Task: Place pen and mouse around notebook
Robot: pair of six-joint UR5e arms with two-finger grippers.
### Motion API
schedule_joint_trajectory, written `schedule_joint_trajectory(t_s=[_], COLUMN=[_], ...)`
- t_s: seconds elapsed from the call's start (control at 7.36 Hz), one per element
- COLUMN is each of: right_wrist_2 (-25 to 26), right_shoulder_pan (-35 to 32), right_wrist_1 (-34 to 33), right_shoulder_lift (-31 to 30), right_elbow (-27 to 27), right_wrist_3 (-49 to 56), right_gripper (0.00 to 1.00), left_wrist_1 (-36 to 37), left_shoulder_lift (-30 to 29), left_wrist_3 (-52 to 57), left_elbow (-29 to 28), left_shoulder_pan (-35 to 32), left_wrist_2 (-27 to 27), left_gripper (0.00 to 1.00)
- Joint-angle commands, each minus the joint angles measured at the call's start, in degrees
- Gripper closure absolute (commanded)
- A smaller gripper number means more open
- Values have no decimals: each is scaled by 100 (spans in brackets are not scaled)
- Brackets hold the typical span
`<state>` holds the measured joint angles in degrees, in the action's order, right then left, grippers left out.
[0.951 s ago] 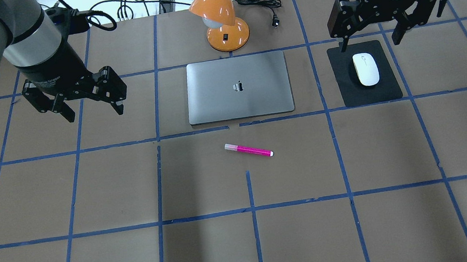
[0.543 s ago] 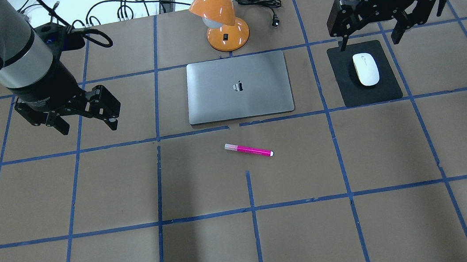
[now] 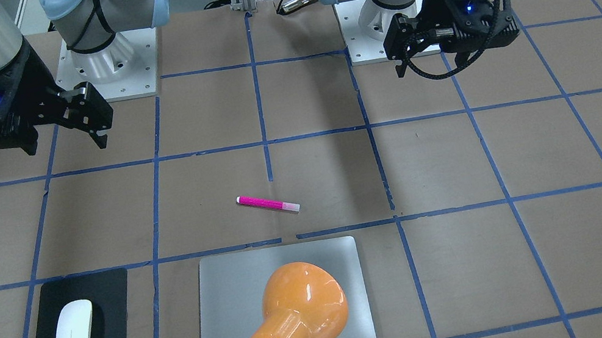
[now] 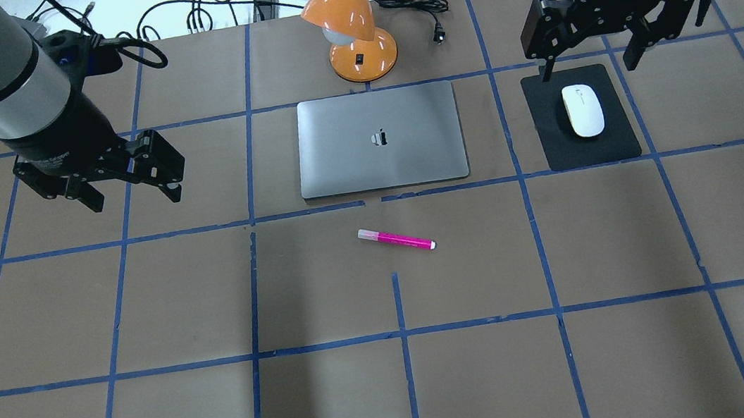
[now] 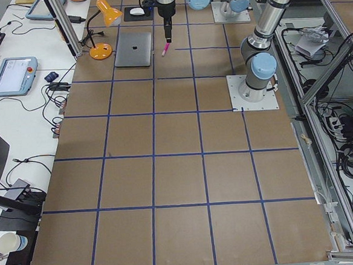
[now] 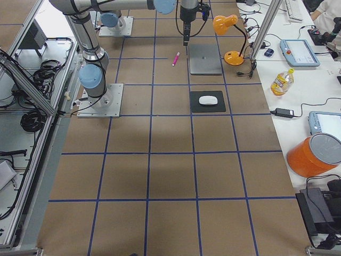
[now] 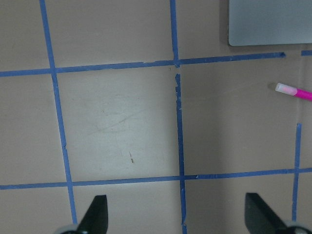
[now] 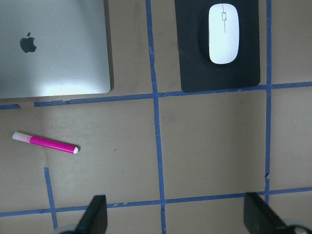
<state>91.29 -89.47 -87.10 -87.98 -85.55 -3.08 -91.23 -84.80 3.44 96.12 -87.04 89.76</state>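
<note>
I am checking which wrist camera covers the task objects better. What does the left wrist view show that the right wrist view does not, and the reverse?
Only the left wrist view: the left gripper, jaws wide open. Only the right wrist view: the mouse on its black mat, the pen in full length, the logo, and the open right gripper. Both: the notebook (only a corner in the left view), the pen's pale end, and blue tape lines.

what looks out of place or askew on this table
Little stands out. The pen lies at a slant, not parallel to the notebook and apart from it. The mouse sits on its black mat. Nothing looks spilled or damaged.
</note>
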Motion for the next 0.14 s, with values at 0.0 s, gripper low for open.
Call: schedule_joint_trajectory(t_s=[0.0], right_wrist_2=[3], right_shoulder_pan=[0], right_wrist_1=[9], right_shoulder_lift=[0], right_elbow=[-5], right_wrist_3=[0], right_gripper=[0], left_wrist_1=[0], left_shoulder_lift=[7], left_wrist_3=[-36], left_elbow=[21], left_shoulder_pan=[11], left_wrist_2=[59], left_gripper=[0])
